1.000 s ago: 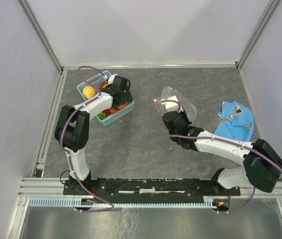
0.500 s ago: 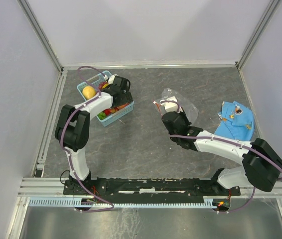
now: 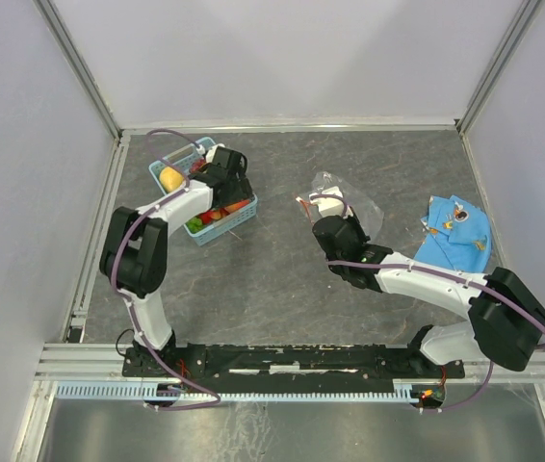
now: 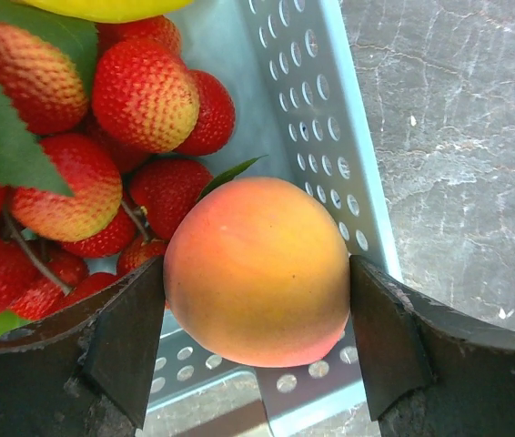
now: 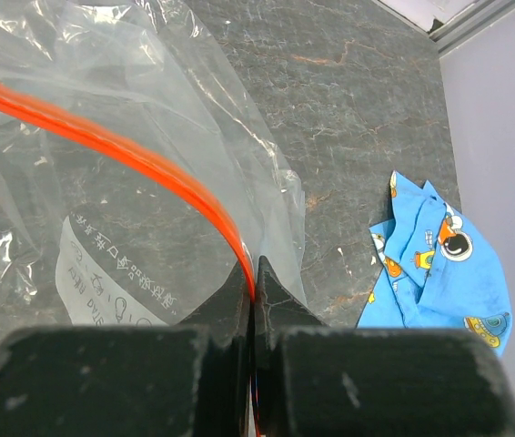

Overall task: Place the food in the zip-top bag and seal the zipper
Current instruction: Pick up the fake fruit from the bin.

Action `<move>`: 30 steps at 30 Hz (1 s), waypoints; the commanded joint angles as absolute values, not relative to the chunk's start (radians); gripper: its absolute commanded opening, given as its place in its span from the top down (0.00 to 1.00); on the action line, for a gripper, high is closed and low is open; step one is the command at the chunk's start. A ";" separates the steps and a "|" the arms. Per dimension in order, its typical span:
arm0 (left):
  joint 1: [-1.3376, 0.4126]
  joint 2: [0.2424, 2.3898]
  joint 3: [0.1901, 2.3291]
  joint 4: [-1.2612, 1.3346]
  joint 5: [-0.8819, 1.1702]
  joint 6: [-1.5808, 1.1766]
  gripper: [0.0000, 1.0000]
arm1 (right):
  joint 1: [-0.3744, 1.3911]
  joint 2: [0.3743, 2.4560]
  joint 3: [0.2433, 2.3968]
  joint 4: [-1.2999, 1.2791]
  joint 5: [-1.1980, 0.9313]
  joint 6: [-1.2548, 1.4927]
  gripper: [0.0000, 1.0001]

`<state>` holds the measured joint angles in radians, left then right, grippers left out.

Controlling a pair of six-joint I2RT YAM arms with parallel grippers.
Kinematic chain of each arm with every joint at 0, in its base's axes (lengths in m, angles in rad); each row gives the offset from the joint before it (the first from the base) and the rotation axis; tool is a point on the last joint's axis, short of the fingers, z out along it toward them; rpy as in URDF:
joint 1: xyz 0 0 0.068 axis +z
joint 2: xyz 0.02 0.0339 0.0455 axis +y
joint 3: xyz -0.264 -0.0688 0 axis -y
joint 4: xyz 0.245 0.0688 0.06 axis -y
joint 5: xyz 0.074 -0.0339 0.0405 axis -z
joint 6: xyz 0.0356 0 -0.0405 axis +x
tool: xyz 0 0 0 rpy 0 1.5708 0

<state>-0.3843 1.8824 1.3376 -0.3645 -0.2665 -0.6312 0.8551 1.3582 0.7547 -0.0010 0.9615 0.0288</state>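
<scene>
While above the basket (image 4: 330,118), clamped left gripper (image 4: 259,319) on the peach (image 4: 257,271); well apart, pinched zipper (image 5: 148,159) in right gripper (image 5: 253,309).

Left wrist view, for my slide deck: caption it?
Left tool grips the orange peach beside lychees in the blue basket.

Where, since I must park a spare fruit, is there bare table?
Free: the dark stone-look table between the light blue plastic basket and the crinkly clear plastic bag, down to the arm bases; also the strip behind the bag. Crowded: the basket, full of toy fruit, left gripper clamping an orange peach; the gap between bag and blue printed cloth is narrow.
</scene>
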 commanded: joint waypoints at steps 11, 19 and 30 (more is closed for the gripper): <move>-0.379 1.603 1.282 -0.402 -0.305 -0.516 0.37 | 0.850 1.318 0.776 0.012 0.955 0.049 0.98; -0.378 1.448 1.099 -0.244 -0.122 -0.553 0.41 | 0.850 1.306 0.796 -0.028 0.879 0.089 0.98; -0.408 1.245 0.861 0.014 0.100 -0.702 0.44 | 0.850 1.311 0.862 -0.135 0.763 0.155 0.98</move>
<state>-0.3908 1.3182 0.9020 -0.1368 0.0071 -0.6205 0.8543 1.3247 0.7918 -0.0967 0.8101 0.0929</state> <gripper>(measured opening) 0.803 0.023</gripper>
